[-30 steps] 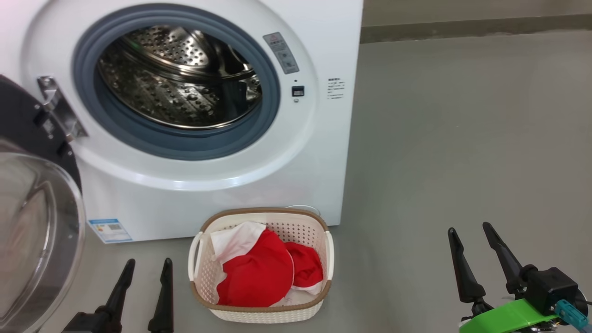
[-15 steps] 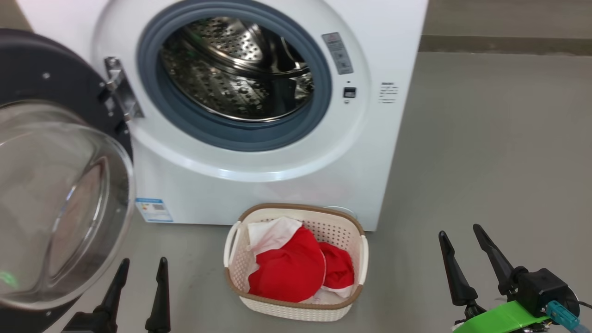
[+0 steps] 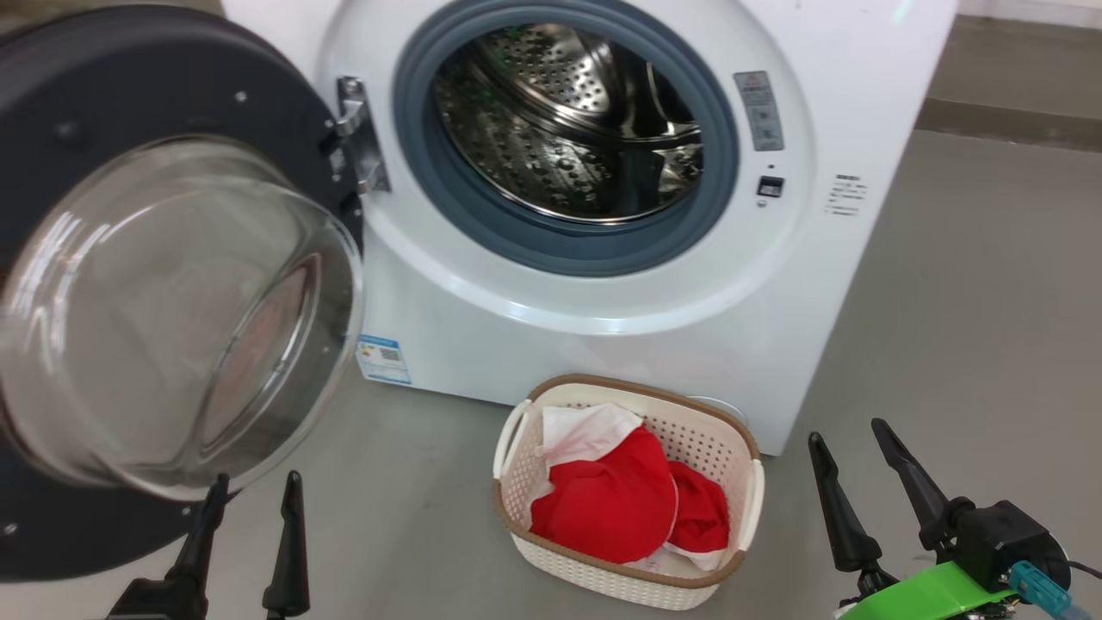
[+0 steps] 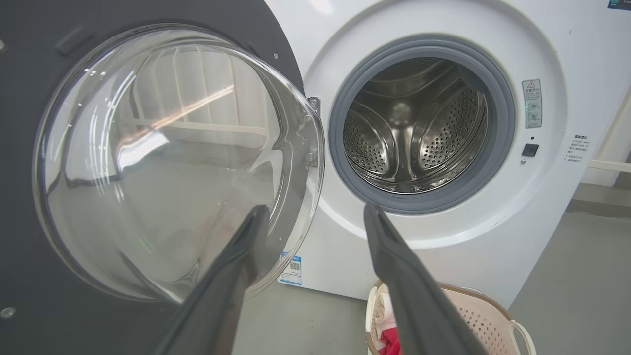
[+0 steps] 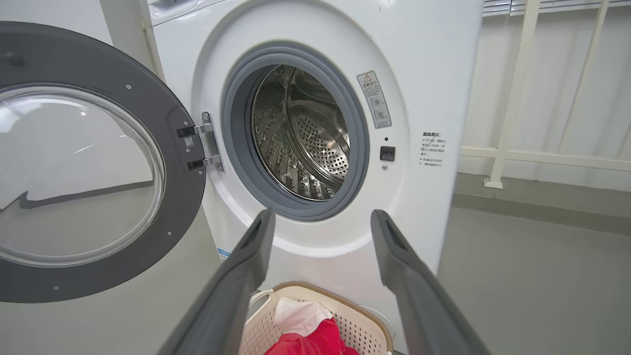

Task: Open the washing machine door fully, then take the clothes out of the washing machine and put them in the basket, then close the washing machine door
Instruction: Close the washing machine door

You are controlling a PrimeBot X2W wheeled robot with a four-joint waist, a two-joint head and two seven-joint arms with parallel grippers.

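Finds the washing machine door point(image 3: 129, 77) swung wide open, at the left side of the washing machine point(image 3: 603, 344), with its glass bowl bulging toward the robot. Sees nothing red inside the steel drum point(image 3: 568, 146); judges it as emptied. Finds the clothes point(image 3: 611, 508) lying in the basket point(image 3: 620, 581), on the floor just in front of the machine, below the opening and a little to the right. Leaves, by this judgement, only the closing of the door.

Shows the left claw point(image 3: 256, 476) released, fingers spread and holding nothing, right under the lower edge of the glass bowl; cannot tell whether touching or just apart. Shows the right claw point(image 3: 845, 430) also released and empty, well apart from the door, beyond the basket on the right.

Puts therefore the left arm much nearer to the door. Places the door above the left claw and more to the left, with the hinge point(image 3: 362, 138) on the right and the free edge of the rim far on the left. Calls probably for a reach around that free edge, then a sweep to the right about the upright hinge line. Risks a slip if pressed on the smooth glass.
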